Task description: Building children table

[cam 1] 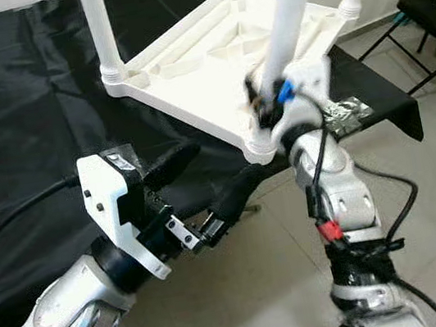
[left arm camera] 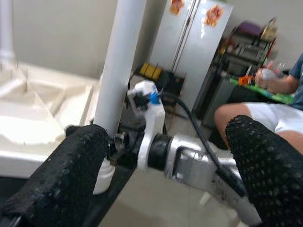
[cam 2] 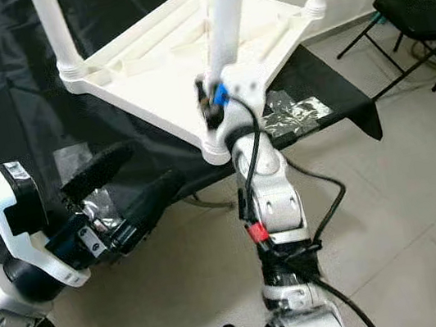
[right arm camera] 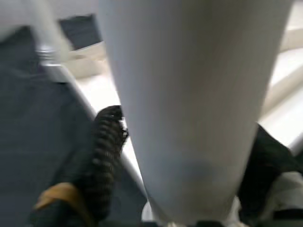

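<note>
One upturned white kids' table (cam 1: 209, 57) on black-covered surface (cam 1: 28, 119), tiled floor (cam 1: 416, 157).

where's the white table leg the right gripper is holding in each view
Left eye view: white plastic table leg rises from the near corner, upper centre-right.
Right eye view: leg, upper centre.
Left wrist view: tall leg left of centre.
Right wrist view: leg close up, between the jaws.
Shared landmark: right gripper with its blue clip, at the leg's base.
</note>
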`<state>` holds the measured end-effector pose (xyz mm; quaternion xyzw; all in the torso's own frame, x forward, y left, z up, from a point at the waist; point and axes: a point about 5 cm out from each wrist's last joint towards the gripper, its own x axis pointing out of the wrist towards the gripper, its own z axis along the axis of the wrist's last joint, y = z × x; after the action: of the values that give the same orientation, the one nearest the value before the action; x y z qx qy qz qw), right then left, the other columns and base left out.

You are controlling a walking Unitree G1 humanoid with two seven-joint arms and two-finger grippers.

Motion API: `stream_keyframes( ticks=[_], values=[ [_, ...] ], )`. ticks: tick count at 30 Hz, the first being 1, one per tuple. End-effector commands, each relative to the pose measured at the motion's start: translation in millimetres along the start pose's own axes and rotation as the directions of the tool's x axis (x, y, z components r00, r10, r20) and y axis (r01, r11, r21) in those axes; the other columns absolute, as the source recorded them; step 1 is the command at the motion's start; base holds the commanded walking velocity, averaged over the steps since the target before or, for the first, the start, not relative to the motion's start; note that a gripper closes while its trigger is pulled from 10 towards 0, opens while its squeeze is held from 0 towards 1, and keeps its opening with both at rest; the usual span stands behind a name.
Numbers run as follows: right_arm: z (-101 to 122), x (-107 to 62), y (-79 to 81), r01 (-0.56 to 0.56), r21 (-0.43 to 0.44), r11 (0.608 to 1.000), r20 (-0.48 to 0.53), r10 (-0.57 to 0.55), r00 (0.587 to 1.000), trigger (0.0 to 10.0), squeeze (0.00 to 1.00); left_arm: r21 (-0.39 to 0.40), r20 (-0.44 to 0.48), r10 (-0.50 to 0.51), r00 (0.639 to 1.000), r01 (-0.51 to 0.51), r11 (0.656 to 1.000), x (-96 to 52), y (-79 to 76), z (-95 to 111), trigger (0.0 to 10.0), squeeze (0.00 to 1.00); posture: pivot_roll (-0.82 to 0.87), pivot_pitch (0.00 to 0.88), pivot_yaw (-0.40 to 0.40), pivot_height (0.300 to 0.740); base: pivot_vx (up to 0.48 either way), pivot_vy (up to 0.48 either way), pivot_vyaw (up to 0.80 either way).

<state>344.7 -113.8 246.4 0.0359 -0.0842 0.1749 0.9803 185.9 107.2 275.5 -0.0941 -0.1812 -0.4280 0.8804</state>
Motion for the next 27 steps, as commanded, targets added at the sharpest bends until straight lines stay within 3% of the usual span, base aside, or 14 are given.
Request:
stream_keyframes(
  ticks=[1,3,4,5,6,7,8,9,15,16,17,18,24,27],
  values=[
    [20.9,-0.1,4.6,-0.089,-0.023,0.996,0.082,0.091,0.993,10.0,1.00,-0.009,-0.013,-0.016,1.000,0.016,1.000,0.0,-2.7,-2.7,10.0,0.00,0.04,0.313,-0.073,0.740,0.000,0.000,0.00],
    [40.6,-2.1,-7.8,-0.246,-0.104,0.964,0.104,0.256,0.961,10.0,1.00,-0.009,-0.019,-0.017,1.000,0.017,1.000,-0.7,-2.3,-2.9,10.0,0.00,0.05,0.316,-0.072,0.740,0.000,0.000,0.00],
    [40.6,-2.1,-7.8,-0.246,-0.104,0.964,0.104,0.256,0.961,10.0,1.00,-0.009,-0.019,-0.017,1.000,0.017,1.000,-0.7,-2.3,-2.9,10.0,0.00,0.05,0.316,-0.072,0.740,0.000,0.000,0.00],
    [45.4,-4.6,-14.9,-0.344,-0.146,0.927,0.072,0.357,0.931,10.0,1.00,-0.010,-0.020,-0.017,1.000,0.017,1.000,-0.9,-2.3,-2.9,10.0,0.00,0.05,0.315,-0.070,0.740,0.000,0.000,0.00],
    [45.6,-8.0,-21.9,-0.464,-0.181,0.867,-0.002,0.471,0.882,10.0,0.93,-0.011,-0.020,-0.019,1.000,0.018,1.000,-0.9,-2.5,-2.7,10.0,0.00,0.05,0.320,-0.071,0.740,0.000,0.000,0.00],
    [45.6,-8.0,-21.9,-0.464,-0.181,0.867,-0.002,0.471,0.882,10.0,0.93,-0.011,-0.020,-0.019,1.000,0.018,1.000,-0.9,-2.5,-2.7,10.0,0.00,0.05,0.320,-0.071,0.740,0.000,0.000,0.00],
    [44.6,-10.7,-26.7,-0.530,-0.193,0.826,-0.057,0.530,0.846,10.0,0.93,-0.012,-0.020,-0.020,1.000,0.019,1.000,-0.8,-2.7,-2.6,10.0,0.00,0.05,0.320,-0.071,0.740,0.000,0.000,0.00],
    [45.4,-11.0,-33.7,-0.581,-0.178,0.795,-0.094,0.574,0.814,10.0,0.00,-0.012,-0.020,-0.021,1.000,0.021,1.000,-0.6,-2.9,-2.6,10.0,0.00,0.05,0.319,-0.068,0.740,0.000,0.000,0.00],
    [57.7,-3.1,-50.8,-0.669,-0.177,0.722,-0.133,0.656,0.743,10.0,0.00,-0.009,-0.021,-0.021,1.000,0.021,1.000,-0.3,-4.3,-2.1,10.0,0.00,0.07,0.326,-0.068,0.740,0.000,0.000,0.00],
    [62.2,-0.5,-52.6,-0.681,-0.169,0.713,-0.120,0.671,0.732,8.7,0.00,-0.009,-0.022,-0.019,1.000,0.019,1.000,-0.6,-4.4,-1.8,10.0,0.00,0.07,0.326,-0.068,0.740,0.000,0.000,0.00],
    [62.2,-0.5,-52.6,-0.681,-0.169,0.713,-0.120,0.671,0.732,8.7,0.00,-0.009,-0.022,-0.019,1.000,0.019,1.000,-0.6,-4.4,-1.8,10.0,0.00,0.07,0.326,-0.068,0.740,0.000,0.000,0.00],
    [66.9,3.1,-55.2,-0.680,-0.165,0.715,-0.107,0.672,0.733,0.0,0.00,-0.007,-0.023,-0.017,1.000,0.017,1.000,-1.1,-4.6,-1.5,10.0,0.00,0.08,0.328,-0.071,0.740,0.000,0.000,0.00],
    [70.8,5.7,-58.5,-0.700,-0.165,0.695,-0.112,0.692,0.713,0.0,0.00,-0.005,-0.025,-0.012,1.000,0.012,1.000,-1.8,-4.8,-1.1,10.0,0.00,0.08,0.330,-0.071,0.740,0.000,0.000,0.00],
    [71.0,4.6,-61.6,-0.724,-0.184,0.664,-0.154,0.708,0.689,0.0,0.00,-0.007,-0.026,-0.010,1.000,0.010,1.000,-2.4,-5.3,-1.0,10.0,0.00,0.08,0.333,-0.071,0.740,0.000,0.000,0.00]
  ],
)
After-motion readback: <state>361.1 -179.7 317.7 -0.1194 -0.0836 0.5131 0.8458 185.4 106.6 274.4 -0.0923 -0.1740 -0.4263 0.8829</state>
